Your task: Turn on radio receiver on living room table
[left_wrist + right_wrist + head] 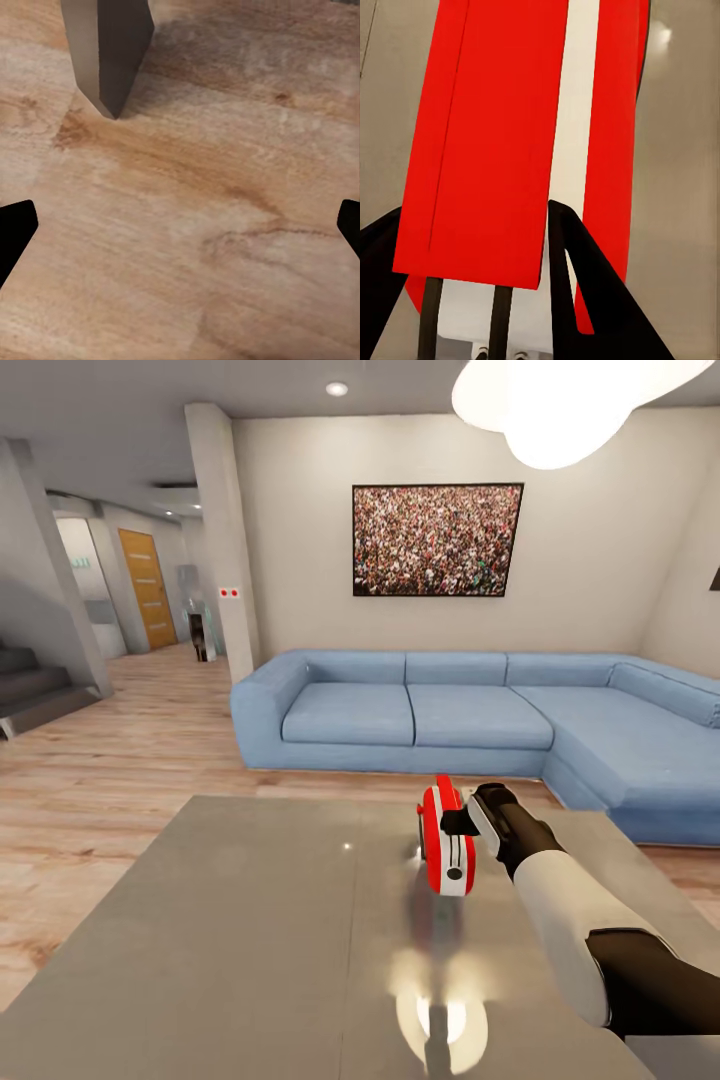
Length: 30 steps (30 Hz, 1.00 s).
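The red radio receiver (447, 850) with its white edge band stands on edge over the glossy grey table (250, 940), right of the middle. My right gripper (458, 822) reaches it from the right and is shut on its upper part, one black finger crossing its near edge. In the right wrist view the radio receiver (502, 112) is very close, with a black finger (585, 285) lying against the white band and the other at the red side. My left gripper (180, 232) hangs open over wood floor, low beside the table.
A light-blue L-shaped sofa (450, 710) runs behind and to the right of the table, under a framed crowd photo (437, 540). A pendant lamp (560, 400) hangs overhead. A pillar (225, 540) and stairs (30, 690) stand far left. A grey table leg (112, 45) is near the left gripper.
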Tool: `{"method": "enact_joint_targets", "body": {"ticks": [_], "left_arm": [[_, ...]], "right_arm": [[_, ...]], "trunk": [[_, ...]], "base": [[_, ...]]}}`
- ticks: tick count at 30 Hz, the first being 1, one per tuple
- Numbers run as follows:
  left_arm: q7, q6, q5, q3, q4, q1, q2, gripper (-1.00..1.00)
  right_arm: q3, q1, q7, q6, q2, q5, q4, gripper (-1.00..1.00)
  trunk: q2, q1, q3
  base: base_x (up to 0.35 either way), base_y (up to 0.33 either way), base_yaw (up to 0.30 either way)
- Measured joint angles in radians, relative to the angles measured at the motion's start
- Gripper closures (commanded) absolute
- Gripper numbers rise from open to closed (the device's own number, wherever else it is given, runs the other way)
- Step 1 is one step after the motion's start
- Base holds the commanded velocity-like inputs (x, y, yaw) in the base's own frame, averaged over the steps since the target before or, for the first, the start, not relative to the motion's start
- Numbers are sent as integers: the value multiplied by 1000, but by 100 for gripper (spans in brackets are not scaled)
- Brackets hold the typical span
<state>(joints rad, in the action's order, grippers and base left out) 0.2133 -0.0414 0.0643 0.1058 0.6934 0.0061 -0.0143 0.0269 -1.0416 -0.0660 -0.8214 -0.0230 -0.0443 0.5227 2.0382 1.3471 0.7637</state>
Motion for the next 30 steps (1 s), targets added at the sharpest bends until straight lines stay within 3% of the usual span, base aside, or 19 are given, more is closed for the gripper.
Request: {"method": "enact_joint_targets", "body": {"ticks": [30], "left_arm": [[1,0,0,0,0,0,7,-100]], "right_arm": [[1,0,1,0,0,1,0,100]], "trunk": [[-210,-115,-94]], "base": [[0,0,0]]}}
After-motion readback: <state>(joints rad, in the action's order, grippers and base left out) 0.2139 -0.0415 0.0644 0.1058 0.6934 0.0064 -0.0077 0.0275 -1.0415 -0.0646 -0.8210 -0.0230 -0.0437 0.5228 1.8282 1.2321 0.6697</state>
